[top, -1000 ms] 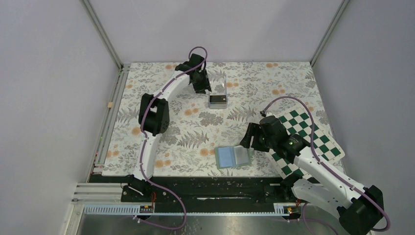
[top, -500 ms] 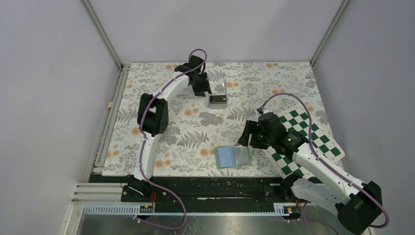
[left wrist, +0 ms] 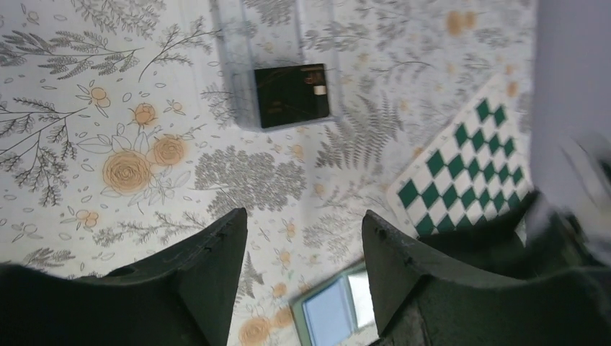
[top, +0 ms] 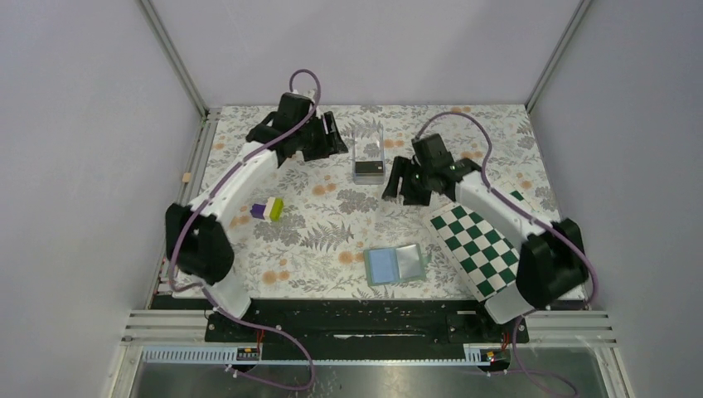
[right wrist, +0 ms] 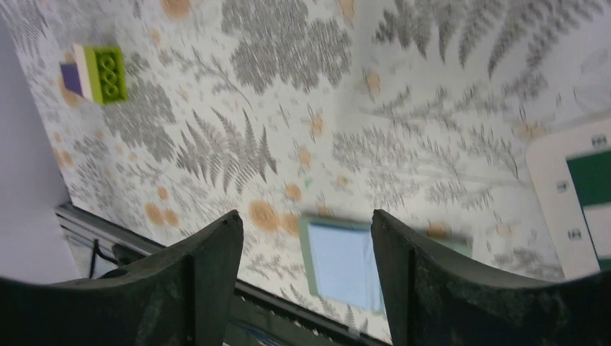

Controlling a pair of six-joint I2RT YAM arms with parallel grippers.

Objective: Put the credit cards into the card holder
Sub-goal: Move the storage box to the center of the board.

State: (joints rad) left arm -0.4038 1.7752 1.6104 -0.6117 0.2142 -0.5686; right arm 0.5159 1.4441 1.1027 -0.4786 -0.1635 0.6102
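Observation:
The credit cards (top: pixel 369 169) are a black stack with a tiny pale mark, lying at the near end of a clear acrylic box (top: pixel 368 146); the left wrist view shows the credit cards (left wrist: pixel 292 95) from above. The card holder (top: pixel 396 265) lies open near the front edge, sage-green with pale blue-grey pockets, also seen as the card holder (left wrist: pixel 335 310) and the card holder (right wrist: pixel 342 263). My left gripper (top: pixel 333 138) hovers just left of the box, open and empty (left wrist: pixel 302 216). My right gripper (top: pixel 404 186) hovers right of the box, open and empty (right wrist: pixel 306 216).
A green-and-white chequered board (top: pixel 477 240) lies at the right, under the right arm. A small green, white and purple brick (top: pixel 268 209) sits left of centre, also seen as the brick (right wrist: pixel 97 72). The floral mat ends at a black rail (top: pixel 348 311) in front.
The left gripper drew back from the box and opened wider. The right arm swung from beside the card holder up to the box's right side. The brick is now uncovered.

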